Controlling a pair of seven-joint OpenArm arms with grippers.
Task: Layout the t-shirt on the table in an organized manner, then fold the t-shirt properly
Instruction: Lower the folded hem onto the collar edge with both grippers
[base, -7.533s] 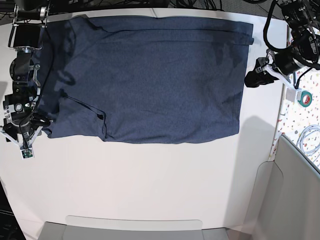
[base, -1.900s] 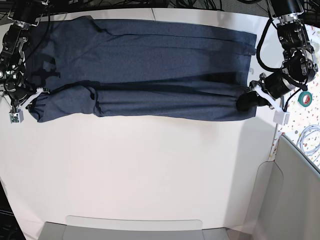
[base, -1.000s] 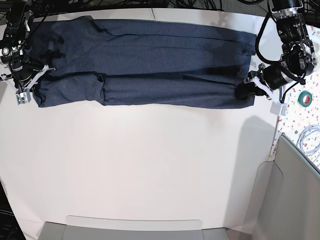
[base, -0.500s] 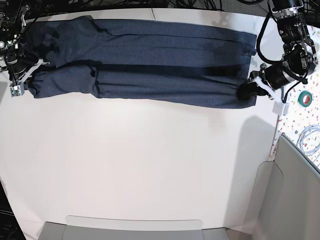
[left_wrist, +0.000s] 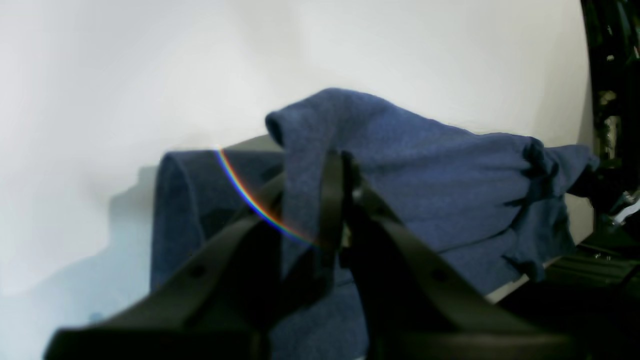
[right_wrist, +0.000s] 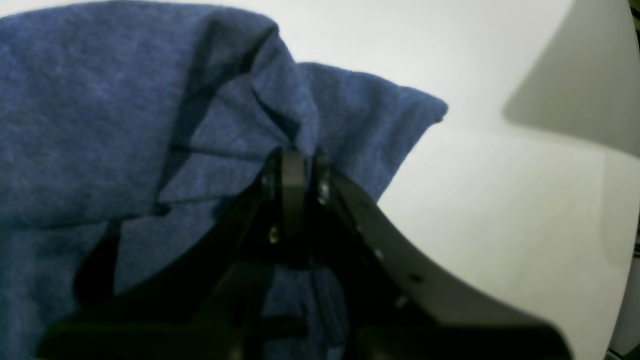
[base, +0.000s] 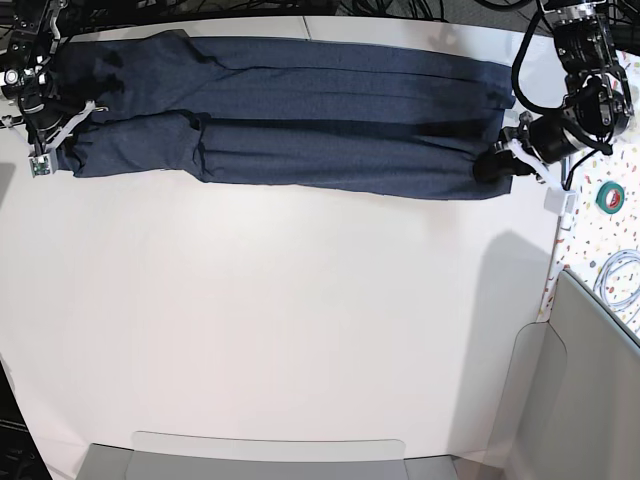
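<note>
Since half a second ago the folded lower edge of the t-shirt (base: 290, 125) has been carried farther toward the table's (base: 300, 330) far side, so the dark band looks narrower and both arms sit higher in the base view.

Base view: shirt lies as a long folded strip along the far edge. Right gripper (base: 47, 150) holds its end at that view's left, left gripper (base: 492, 165) the other end. Arm tops cut off by the frame. A roll of green tape (base: 611, 197) sits off to the right on a speckled surface.

Left wrist view: fingers (left_wrist: 331, 200) pressed together, pinching a bunched fold of cloth. Blurred; a rainbow glare crosses the cloth.

Right wrist view: fingers (right_wrist: 291, 195) closed tight on a gathered corner of cloth, held above the table. Fingertips hidden in the fabric.
</note>
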